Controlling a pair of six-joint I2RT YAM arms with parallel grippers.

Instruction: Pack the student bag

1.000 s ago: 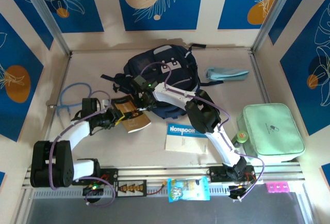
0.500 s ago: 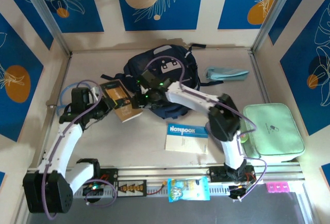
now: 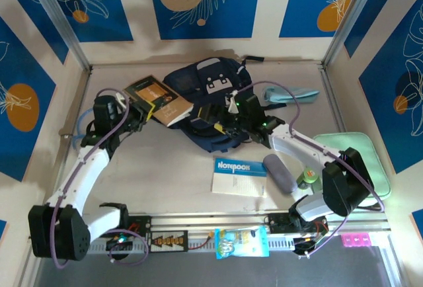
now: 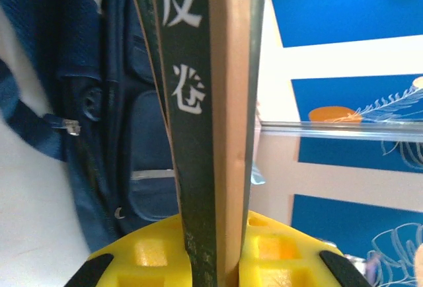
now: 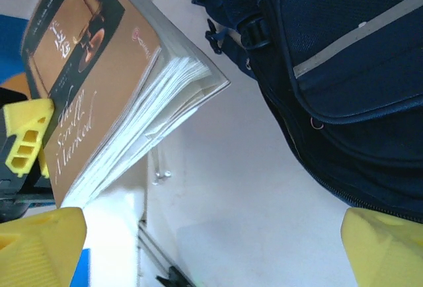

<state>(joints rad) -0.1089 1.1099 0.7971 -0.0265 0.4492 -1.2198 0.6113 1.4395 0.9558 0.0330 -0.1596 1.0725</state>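
Top external: navy bag [image 3: 201, 95] lying slumped, grey patch showing | left gripper [image 3: 140, 111] clamping book [image 3: 162, 100] just beside it | right gripper [image 3: 221, 116] gaping empty over bag | notebook [image 3: 239, 176] lying nearer.

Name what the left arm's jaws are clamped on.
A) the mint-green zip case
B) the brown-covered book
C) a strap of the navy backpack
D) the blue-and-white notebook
B: the left wrist view shows the left jaws shut on the spine edge of the brown-covered book, which is held up next to the student bag.
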